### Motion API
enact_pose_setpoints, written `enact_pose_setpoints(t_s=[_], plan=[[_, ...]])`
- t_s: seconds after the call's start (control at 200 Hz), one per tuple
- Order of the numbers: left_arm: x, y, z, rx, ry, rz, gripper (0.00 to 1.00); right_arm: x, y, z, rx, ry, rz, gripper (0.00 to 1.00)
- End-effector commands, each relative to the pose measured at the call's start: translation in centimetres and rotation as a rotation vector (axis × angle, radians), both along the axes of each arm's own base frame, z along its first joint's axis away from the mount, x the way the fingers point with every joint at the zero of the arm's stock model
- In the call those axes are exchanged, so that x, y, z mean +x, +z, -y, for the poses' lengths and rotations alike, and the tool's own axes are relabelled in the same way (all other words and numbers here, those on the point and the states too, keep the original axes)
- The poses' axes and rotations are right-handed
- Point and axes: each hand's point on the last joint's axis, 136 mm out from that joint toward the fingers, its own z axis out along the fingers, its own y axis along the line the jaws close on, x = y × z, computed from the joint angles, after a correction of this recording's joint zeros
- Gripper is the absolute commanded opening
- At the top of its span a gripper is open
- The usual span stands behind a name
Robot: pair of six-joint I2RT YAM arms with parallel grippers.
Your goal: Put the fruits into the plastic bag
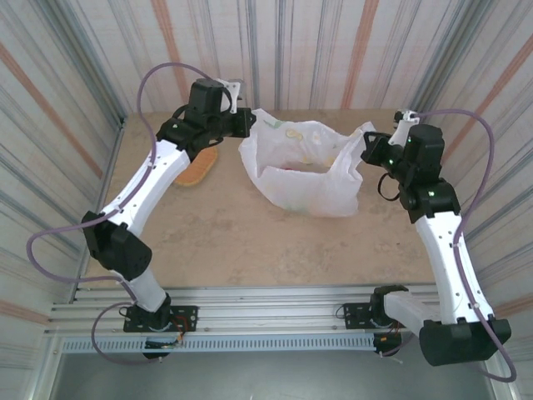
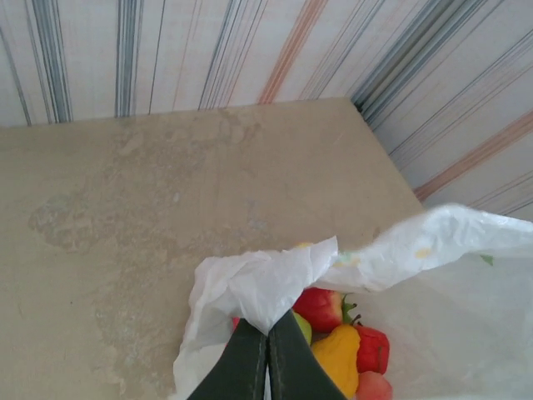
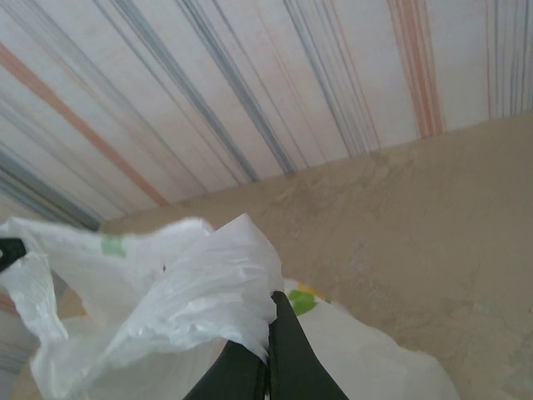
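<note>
Fruits are lying inside the plastic bag, with red, green and yellow pieces showing at its mouth. The bag is sitting toward the far edge of the tabletop, about midway between its left and right edges. At the left, a tan woven tray is lying near the far left corner, partly under the left arm. Next, the left claw is pinching the bag's left rim, its fingers closed tight on a fold of film. On the right, the right claw is clamping the other handle the same way. As I judge it, the thin film is at risk of slipping out or tearing if either claw pulls outward too hard. A sagging mouth could spill fruit onto the tabletop once one grip lets go.
</note>
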Motion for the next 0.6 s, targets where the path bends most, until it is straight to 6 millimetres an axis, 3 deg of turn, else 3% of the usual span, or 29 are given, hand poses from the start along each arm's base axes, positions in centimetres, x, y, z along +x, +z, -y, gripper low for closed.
enact_pose_setpoints(t_s=[0.0, 0.135, 0.235, 0.261, 0.396, 0.596], plan=[[0.1, 0.0, -0.6, -0.004, 0.004, 0.001, 0.04, -0.9, -1.4, -1.1, 0.018, 0.073, -0.049, 0.0], [-0.5, 0.3, -0.9, -0.021, -0.009, 0.008, 0.14, -2.1, -1.6, -1.8, 0.003, 0.129, -0.054, 0.13], [-1.5, 1.1, -0.8, -0.047, -0.037, 0.027, 0.28, -2.8, -1.1, -2.1, 0.0, 0.156, -0.047, 0.26], [-1.8, 1.3, -0.7, -0.057, -0.046, 0.034, 0.3, -3.7, 0.0, -2.1, 0.0, 0.161, -0.013, 0.28], [-3.6, 2.7, -0.7, -0.107, -0.09, 0.08, 0.45, -4.8, 1.6, -2.3, -0.002, 0.181, 0.02, 0.39], [-5.5, 3.4, -1.9, -0.12, -0.089, 0.125, 0.65, -5.7, 2.5, -0.9, -0.109, 0.136, 0.024, 0.53]])
